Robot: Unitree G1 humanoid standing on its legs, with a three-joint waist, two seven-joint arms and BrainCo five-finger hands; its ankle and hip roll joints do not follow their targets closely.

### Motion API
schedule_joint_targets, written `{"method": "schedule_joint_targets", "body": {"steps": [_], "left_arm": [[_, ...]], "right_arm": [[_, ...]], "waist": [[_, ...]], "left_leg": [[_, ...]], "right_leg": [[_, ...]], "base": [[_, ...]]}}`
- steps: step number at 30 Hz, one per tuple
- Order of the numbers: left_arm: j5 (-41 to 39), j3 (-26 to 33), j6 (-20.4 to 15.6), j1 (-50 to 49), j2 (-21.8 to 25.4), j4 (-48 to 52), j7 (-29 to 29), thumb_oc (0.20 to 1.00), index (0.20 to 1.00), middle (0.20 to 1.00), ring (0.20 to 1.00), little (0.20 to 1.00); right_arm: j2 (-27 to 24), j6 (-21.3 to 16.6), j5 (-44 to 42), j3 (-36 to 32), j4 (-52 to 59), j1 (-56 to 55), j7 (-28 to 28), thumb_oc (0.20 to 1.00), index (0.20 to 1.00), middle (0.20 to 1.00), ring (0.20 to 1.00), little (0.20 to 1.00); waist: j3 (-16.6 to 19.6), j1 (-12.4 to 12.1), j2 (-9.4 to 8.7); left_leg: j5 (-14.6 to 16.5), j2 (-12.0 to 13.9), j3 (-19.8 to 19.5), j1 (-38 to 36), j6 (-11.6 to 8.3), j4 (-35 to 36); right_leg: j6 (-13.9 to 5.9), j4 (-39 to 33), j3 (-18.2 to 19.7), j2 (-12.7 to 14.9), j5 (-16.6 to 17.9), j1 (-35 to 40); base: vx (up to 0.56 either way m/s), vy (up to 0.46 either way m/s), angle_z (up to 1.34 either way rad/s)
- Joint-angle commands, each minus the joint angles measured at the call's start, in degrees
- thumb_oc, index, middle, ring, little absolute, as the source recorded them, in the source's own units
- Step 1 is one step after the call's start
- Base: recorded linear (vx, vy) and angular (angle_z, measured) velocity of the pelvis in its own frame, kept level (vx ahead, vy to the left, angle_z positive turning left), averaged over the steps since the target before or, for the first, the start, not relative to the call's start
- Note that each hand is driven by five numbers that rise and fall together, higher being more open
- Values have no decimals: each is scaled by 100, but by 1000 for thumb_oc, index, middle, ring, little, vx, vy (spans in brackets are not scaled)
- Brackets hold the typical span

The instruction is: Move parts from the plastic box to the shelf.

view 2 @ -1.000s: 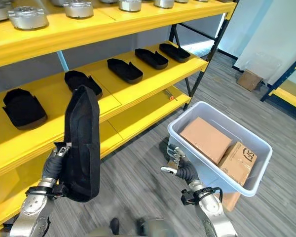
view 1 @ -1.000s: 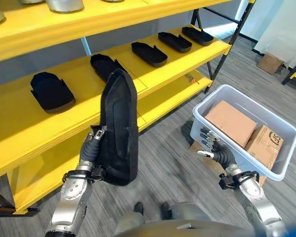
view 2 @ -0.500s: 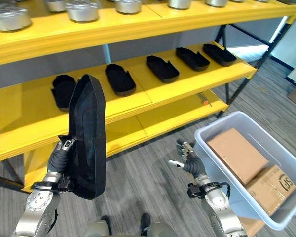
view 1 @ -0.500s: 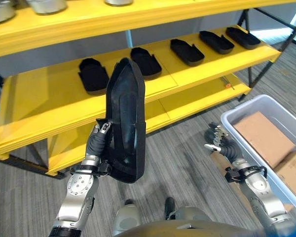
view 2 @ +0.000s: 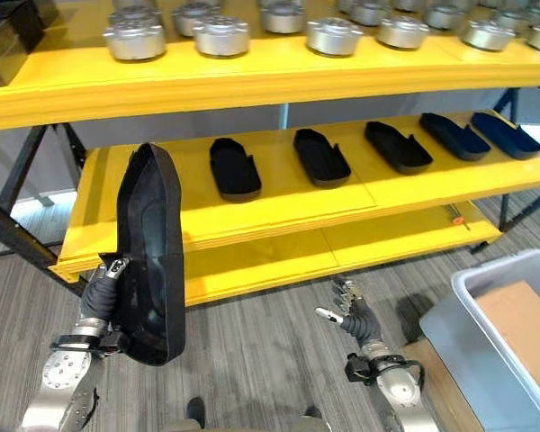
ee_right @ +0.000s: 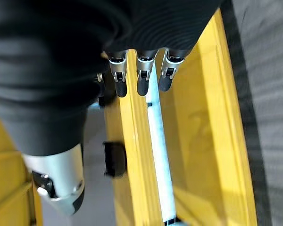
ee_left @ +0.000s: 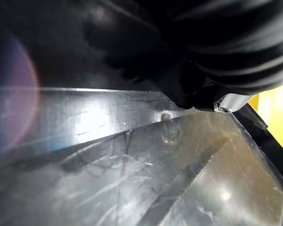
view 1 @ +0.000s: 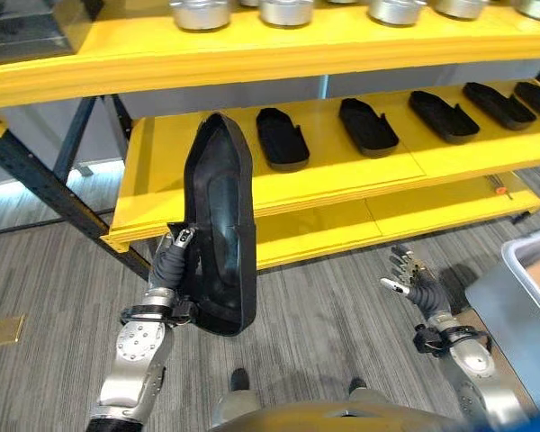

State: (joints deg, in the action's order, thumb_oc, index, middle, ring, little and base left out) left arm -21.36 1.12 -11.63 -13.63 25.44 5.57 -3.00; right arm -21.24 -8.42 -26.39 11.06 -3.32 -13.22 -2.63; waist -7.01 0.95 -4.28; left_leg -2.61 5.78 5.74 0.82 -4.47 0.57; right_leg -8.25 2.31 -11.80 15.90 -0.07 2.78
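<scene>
1. The yellow shelf (view 2: pixel 270 202) runs across the far side of the scene, with its upper tier carrying a row of round metal parts (view 2: pixel 220 36).
2. On the middle tier of the shelf lie several black moulded parts (view 2: pixel 234 168) in a row, running from the centre out to the right, each apart from the next.
3. The grey plastic box (view 2: pixel 472 333) stands on a brown carton at the near right, with another brown carton (view 2: pixel 526 324) inside it.
4. A long black part (view 1: pixel 220 234) is held upright at the near left, in front of the shelf's left end and well apart from the plastic box.
5. The left hand (view 1: pixel 173 265) is clenched around the left edge of the long black part.
6. The right hand (view 2: pixel 353 310) hangs over the floor between the shelf and the plastic box, fingers relaxed and spread, holding nothing.
</scene>
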Motion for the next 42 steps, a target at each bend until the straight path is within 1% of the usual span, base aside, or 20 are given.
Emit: {"method": "schedule_joint_targets", "body": {"steps": [1,3,4,10,13,14,16,17,18,20,21,22,24,27,29,35,38,40,41,42], "left_arm": [[88,235,-454,121,-83,565,-136,200,200,200,200,200],[101,246,-455,133,-66,561,-174,200,200,200,200,200],[128,279,-463,149,-30,572,-229,200,200,200,200,200],[145,269,-464,247,52,589,-256,200,200,200,200,200],[175,128,-440,383,108,547,-246,200,200,200,200,200],[170,89,-453,414,122,548,-276,200,200,200,200,200],[268,-51,-429,533,122,515,-235,200,200,200,200,200],[227,-72,-446,599,97,510,-216,200,200,200,200,200],[184,-70,-457,606,83,534,-208,200,200,200,200,200],[116,-86,-488,588,14,513,-225,200,200,200,200,200],[108,-188,-505,604,-16,466,-230,200,200,200,200,200],[82,-206,-494,590,-45,463,-153,200,200,200,200,200],[115,-289,-521,649,-95,426,-133,200,200,200,200,200],[19,-337,-558,757,-161,365,-132,200,200,200,200,200],[-76,-484,-549,978,-172,288,-180,200,200,200,200,200],[-166,-569,-507,1035,-249,200,-189,200,200,200,200,200],[-282,-521,-498,926,-293,242,-162,200,200,200,200,200],[-334,-525,-502,904,-298,306,-158,200,200,200,200,200],[-341,-531,-503,932,-305,321,-174,200,200,200,200,200],[-382,-486,-526,945,-298,394,-212,200,200,200,200,200]], "right_arm": [[-275,-220,-82,-31,214,264,-40,1000,1000,1000,1000,1000],[-248,-199,-53,42,211,315,-41,1000,1000,1000,1000,1000],[-241,-171,2,167,176,450,-71,1000,1000,1000,1000,1000],[-195,-171,-38,308,190,754,-57,1000,1000,1000,1000,1000],[-117,-198,-53,302,197,721,-10,1000,1000,1000,1000,1000],[-80,-218,-29,316,162,713,44,1000,1000,1000,1000,1000],[-49,-252,66,394,67,729,58,1000,1000,1000,1000,1000],[-83,-255,-79,393,25,753,39,1000,1000,1000,1000,1000],[-87,-261,-79,384,18,756,50,1000,1000,1000,1000,1000],[-82,-292,-40,356,-37,801,80,1000,1000,1000,1000,1000],[-111,-295,6,366,-36,900,110,1000,1000,1000,1000,1000],[-100,-301,-71,305,65,829,108,1000,1000,1000,1000,1000],[-115,-302,-116,300,39,851,96,1000,1000,1000,1000,1000],[-170,-393,-95,77,-56,905,224,1000,1000,1000,1000,1000],[-128,-487,-110,-72,-212,1015,439,1000,1000,1000,1000,1000],[-118,-509,-129,-37,-229,1084,450,1000,1000,1000,1000,1000],[-168,-539,-138,58,-267,1162,430,1000,1000,1000,1000,1000],[-268,-550,-144,5,-228,1104,416,1000,1000,1000,1000,1000],[-274,-545,-109,-31,-243,1097,464,1000,1000,1000,1000,1000],[-246,-604,-75,-105,-305,1051,598,1000,1000,1000,1000,1000]], "waist": [[88,58,84],[101,17,22],[91,-67,-81],[1,-222,-169],[-102,-181,-50],[-200,-110,31],[-353,153,265],[-394,288,289],[-407,272,244],[-457,368,213],[-504,412,143],[-437,393,79],[-315,398,-8],[-105,397,-13],[18,475,27],[66,517,60],[-60,387,43],[-414,210,-114],[-484,206,-177],[-435,238,-167]], "left_leg": [[36,383,21,307,28,-261],[152,288,27,353,84,-365],[393,125,1,501,200,-685],[907,-132,-77,829,428,-1506],[1113,-487,-203,669,770,-1482],[1062,-546,-251,574,839,-1387],[859,-581,-503,93,898,-777],[755,-590,-571,-184,844,-392],[768,-627,-557,-251,810,-308],[785,-573,-621,-439,731,-141],[831,-570,-690,-588,688,-82],[859,-587,-770,-605,639,-67],[918,-555,-740,-689,610,-4],[1070,-353,-772,-673,469,-206],[1106,26,-805,-738,244,-285],[1079,287,-870,-796,94,-397],[556,235,-1010,-238,-19,-1785],[210,-210,-1280,653,15,-3226],[232,-125,-1178,880,50,-3157],[244,685,-888,884,64,-1441]], "right_leg": [[-105,84,-111,-128,-35,82],[-156,75,-113,-46,47,94],[-247,92,-78,99,206,75],[-318,346,10,368,358,40],[-135,1625,273,610,1110,-418],[-74,2061,438,550,1292,-628],[160,2666,948,-403,566,-1442],[224,2145,1007,-791,338,-1814],[191,1632,835,-625,401,-1846],[54,502,657,-615,651,-1847],[-99,152,920,-717,891,-1849],[-87,-24,978,-721,787,-1653],[-31,-111,1177,-846,817,-1405],[42,-78,906,-932,695,-1164],[117,175,541,-1019,390,-1049],[244,494,456,-1132,87,-1023],[472,389,465,-1295,-47,-766],[609,335,431,-1210,-81,-589],[608,316,385,-1147,-106,-559],[425,252,416,-1004,-161,-521]], "base": [[91,198,11],[104,198,5],[94,208,-2],[44,150,1],[73,298,28],[57,363,46],[153,284,56],[234,54,54],[251,-58,33],[249,-167,27],[241,-195,43],[203,-202,32],[170,-178,32],[225,-247,70],[273,-303,67],[131,-130,32],[94,-147,2],[-69,-107,-6],[90,69,3],[198,172,28]]}}
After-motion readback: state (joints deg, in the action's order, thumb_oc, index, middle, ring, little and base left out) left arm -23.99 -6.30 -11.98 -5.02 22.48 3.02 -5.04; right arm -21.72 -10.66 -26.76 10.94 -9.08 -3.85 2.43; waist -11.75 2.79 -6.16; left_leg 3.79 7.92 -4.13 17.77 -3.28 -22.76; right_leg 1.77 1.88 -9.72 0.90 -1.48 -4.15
